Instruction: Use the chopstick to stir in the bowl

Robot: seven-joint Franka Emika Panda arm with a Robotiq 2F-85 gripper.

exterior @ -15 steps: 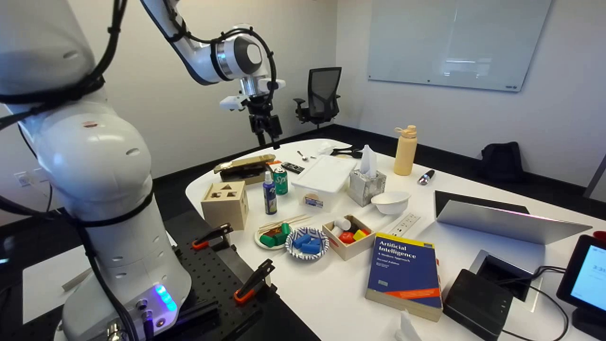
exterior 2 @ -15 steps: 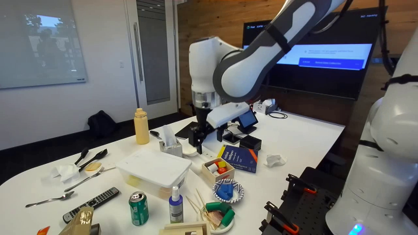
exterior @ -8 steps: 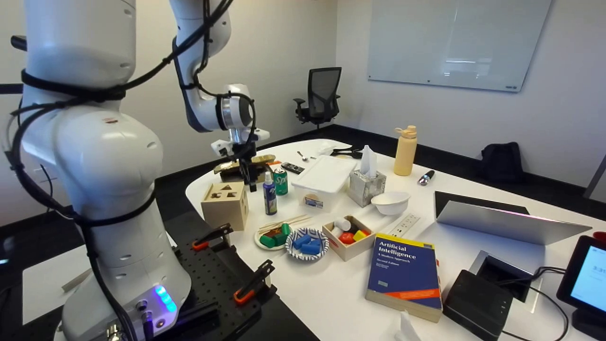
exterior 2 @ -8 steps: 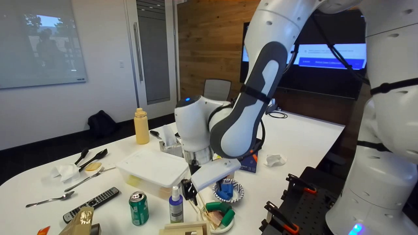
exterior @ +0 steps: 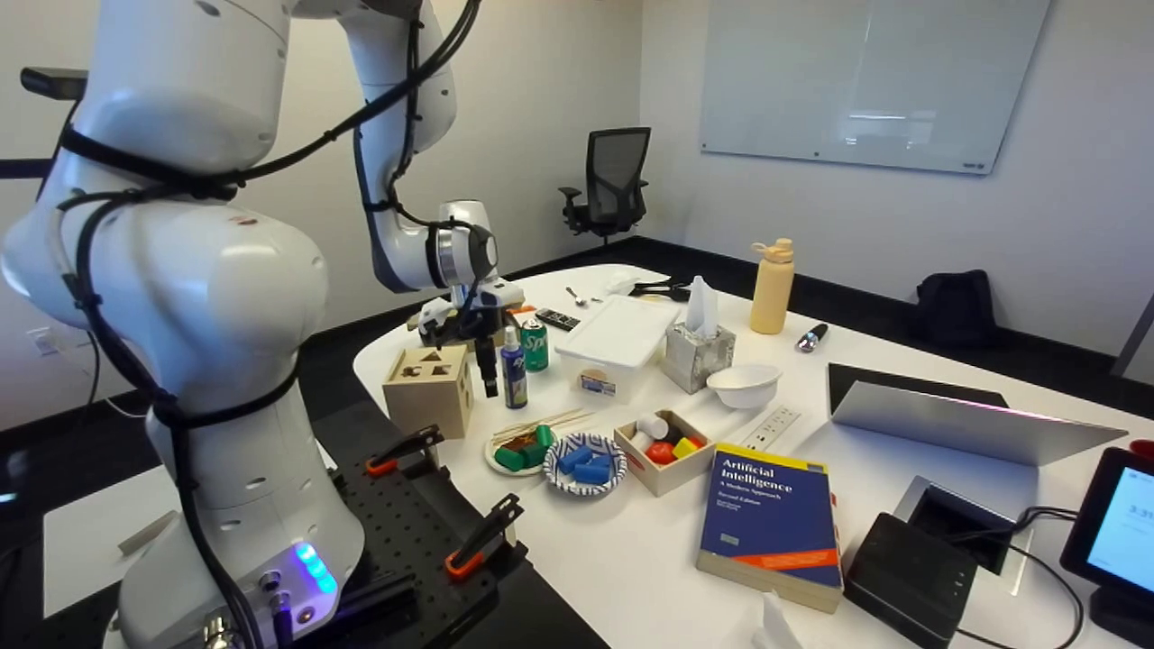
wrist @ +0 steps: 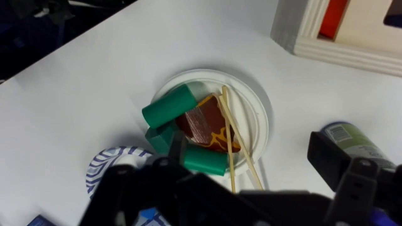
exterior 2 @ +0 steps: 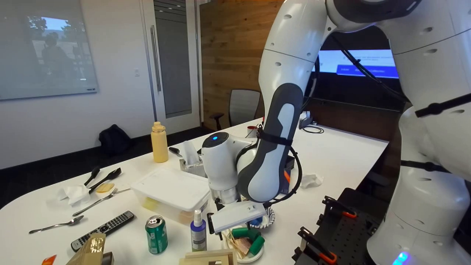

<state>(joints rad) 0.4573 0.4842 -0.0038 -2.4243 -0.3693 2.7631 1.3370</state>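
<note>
Two thin pale wooden chopsticks [wrist: 240, 138] lie across a white plate [wrist: 263, 125], their ends past its rim. Several green blocks [wrist: 169, 106] and a brown-red piece lie on this plate. No green bowl is in view. A blue-and-white patterned bowl [exterior: 584, 489] with blue blocks stands beside the plate; in the wrist view its rim [wrist: 94, 169] is partly behind my gripper. My gripper [wrist: 248, 150] is open and empty above the plate, its fingers on either side of the chopsticks. In an exterior view the gripper [exterior: 489, 383] hangs between the wooden shape box and the spray bottle.
The spray bottle [exterior: 514, 370] stands close to my right-hand finger in the wrist view. The wooden shape box [exterior: 428, 392], a green can [exterior 2: 156, 235], a lidded plastic container [exterior 2: 173, 191] and a wooden box of blocks [exterior: 663, 455] stand around. A book [exterior: 771, 518] lies farther off.
My arm has come down from high over the table to above the plate. The gripper stays open. The objects on the table have not moved.
</note>
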